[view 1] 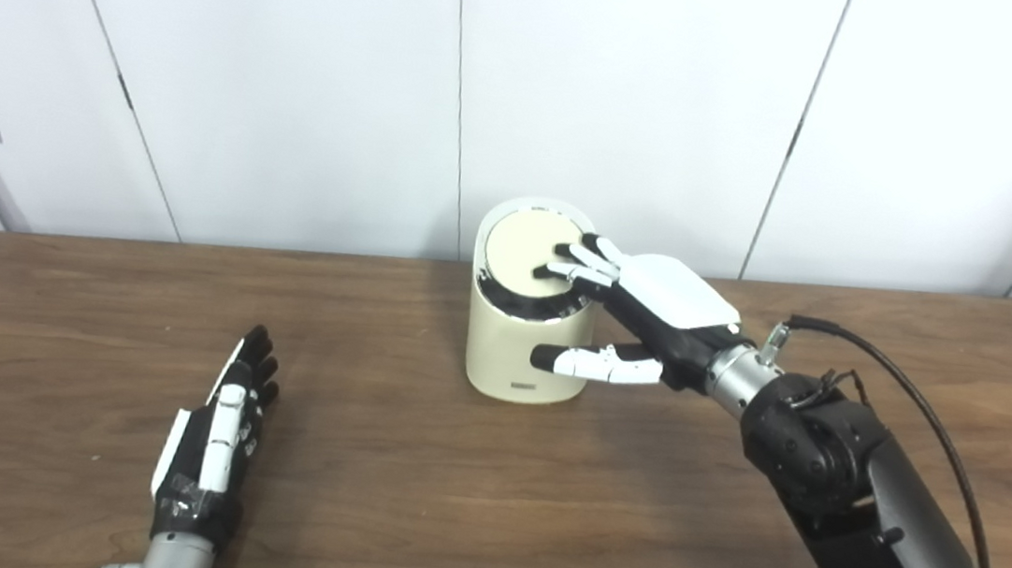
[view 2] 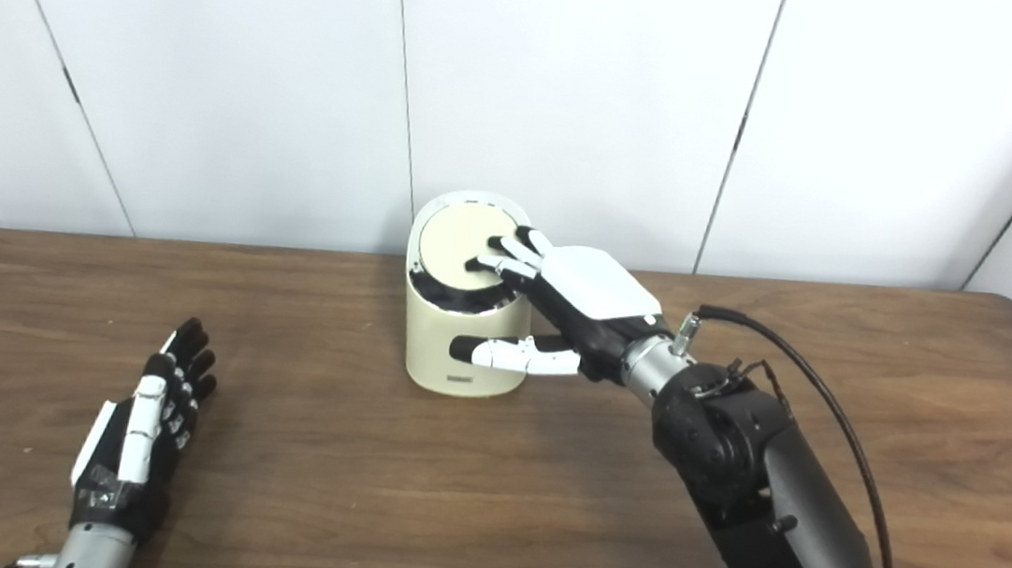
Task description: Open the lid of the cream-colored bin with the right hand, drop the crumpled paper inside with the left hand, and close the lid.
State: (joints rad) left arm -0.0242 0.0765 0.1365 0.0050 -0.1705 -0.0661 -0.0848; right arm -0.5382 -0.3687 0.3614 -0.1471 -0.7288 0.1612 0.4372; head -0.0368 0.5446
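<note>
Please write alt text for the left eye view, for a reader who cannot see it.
The right hand rests its fingers on the round lid of a cream-colored bin on a wooden table. The left hand lies open and empty on the table; no crumpled paper is visible.

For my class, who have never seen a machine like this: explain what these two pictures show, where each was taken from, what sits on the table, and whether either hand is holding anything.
Both pictures come from two cameras side by side on a humanoid robot's head, so they show one scene from slightly different spots. Its two arms reach in from the bottom edge. On the brown table stands a cream-colored bin with a round lid, which looks tilted, a dark gap showing along its front edge. The right hand has its fingers resting on the lid and its thumb beside the bin's front. The left hand is on its edge, thumb side up, and open, holding nothing. No crumpled paper is visible.
</note>
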